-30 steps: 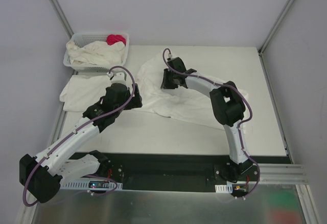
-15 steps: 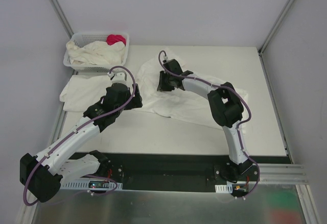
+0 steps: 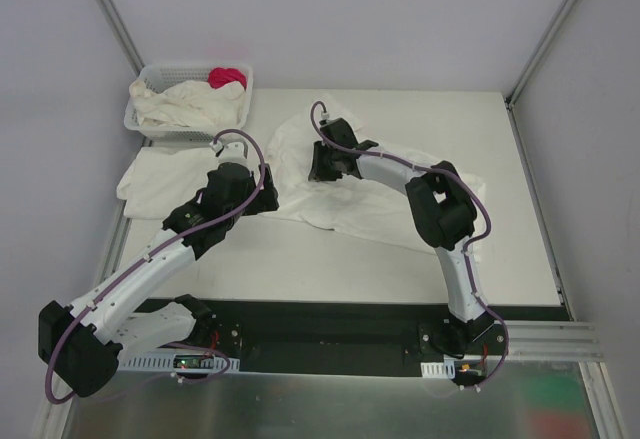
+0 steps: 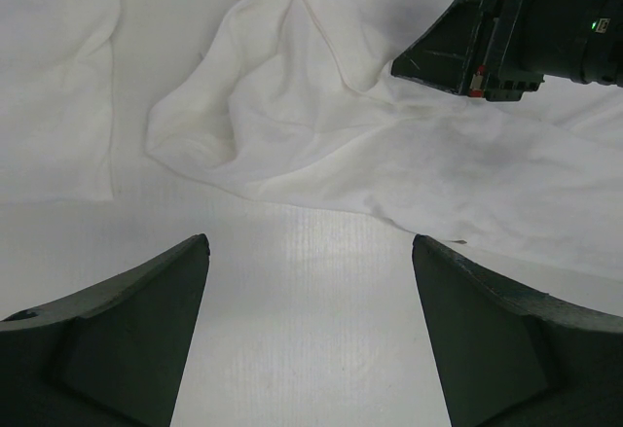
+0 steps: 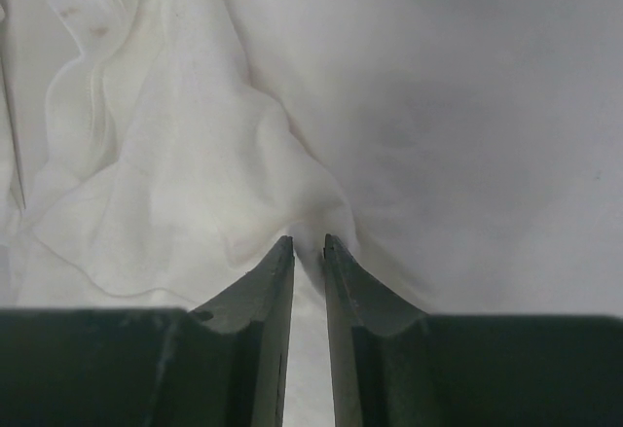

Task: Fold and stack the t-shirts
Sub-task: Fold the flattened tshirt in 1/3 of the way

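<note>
One white t-shirt (image 3: 350, 204) lies crumpled and half spread across the middle of the table. My right gripper (image 3: 318, 167) is down on its upper left part, shut on a pinched ridge of the cloth (image 5: 308, 242). A second t-shirt (image 3: 160, 174) lies flat at the left edge. More white t-shirts (image 3: 190, 107) are heaped in the basket. My left gripper (image 3: 266, 195) hovers open over bare table (image 4: 310, 242), just short of the spread shirt's left hem (image 4: 253, 145), with nothing between its fingers.
The white lattice basket (image 3: 136, 119) stands at the back left, with a pink-red cloth (image 3: 227, 76) in it. Frame posts rise at both back corners. A black strip with the arm bases runs along the near edge.
My right gripper has shifted a little to the left, still shut on the shirt's fold, and the cloth came with it. The left arm has stayed put.
</note>
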You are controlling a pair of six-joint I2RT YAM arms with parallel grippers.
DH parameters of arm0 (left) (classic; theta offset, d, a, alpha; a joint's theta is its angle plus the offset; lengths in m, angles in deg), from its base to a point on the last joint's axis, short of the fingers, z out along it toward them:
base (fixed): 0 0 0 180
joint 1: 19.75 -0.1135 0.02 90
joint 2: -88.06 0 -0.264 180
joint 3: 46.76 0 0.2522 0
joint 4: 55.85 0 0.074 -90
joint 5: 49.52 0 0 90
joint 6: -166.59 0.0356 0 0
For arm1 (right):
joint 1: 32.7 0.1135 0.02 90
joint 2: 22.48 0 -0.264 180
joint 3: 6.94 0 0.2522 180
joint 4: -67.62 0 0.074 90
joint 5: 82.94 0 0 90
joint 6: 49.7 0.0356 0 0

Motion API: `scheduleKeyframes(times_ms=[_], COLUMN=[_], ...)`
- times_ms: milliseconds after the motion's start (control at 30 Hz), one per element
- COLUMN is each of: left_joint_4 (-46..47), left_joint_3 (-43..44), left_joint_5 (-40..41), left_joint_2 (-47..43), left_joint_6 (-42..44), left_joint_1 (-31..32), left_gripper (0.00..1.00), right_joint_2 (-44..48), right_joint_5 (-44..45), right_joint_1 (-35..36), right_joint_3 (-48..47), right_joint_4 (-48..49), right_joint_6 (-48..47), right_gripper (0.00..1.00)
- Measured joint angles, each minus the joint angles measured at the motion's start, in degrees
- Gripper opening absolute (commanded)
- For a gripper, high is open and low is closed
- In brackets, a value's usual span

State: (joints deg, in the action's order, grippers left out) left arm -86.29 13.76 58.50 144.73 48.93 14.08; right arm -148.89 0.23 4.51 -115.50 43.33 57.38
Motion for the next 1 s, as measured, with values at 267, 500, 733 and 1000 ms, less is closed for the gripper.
scheduleKeyframes(times_ms=[267,500,733,1000], left_joint_4=[0.02,0.02,0.02,0.02], left_joint_3=[-0.02,-0.02,-0.11,-0.11], left_joint_5=[0.0,0.0,0.02,0.02], left_joint_2=[-0.11,-0.11,-0.13,-0.11], left_joint_6=[-0.02,-0.02,0.0,0.0], left_joint_1=[0.0,0.0,0.0,0.0], left_gripper=[0.84,0.84,0.84,0.85], right_joint_2=[0.0,0.0,0.0,0.0], right_joint_5=[0.15,0.17,0.52,1.9], right_joint_1=[-0.02,-0.61,-2.56,-6.8], right_joint_3=[0.0,0.02,0.68,0.96], right_joint_4=[0.24,0.24,0.48,0.42], right_joint_6=[0.39,0.39,0.35,0.22], right_gripper=[0.01,0.01,0.01,0.01])
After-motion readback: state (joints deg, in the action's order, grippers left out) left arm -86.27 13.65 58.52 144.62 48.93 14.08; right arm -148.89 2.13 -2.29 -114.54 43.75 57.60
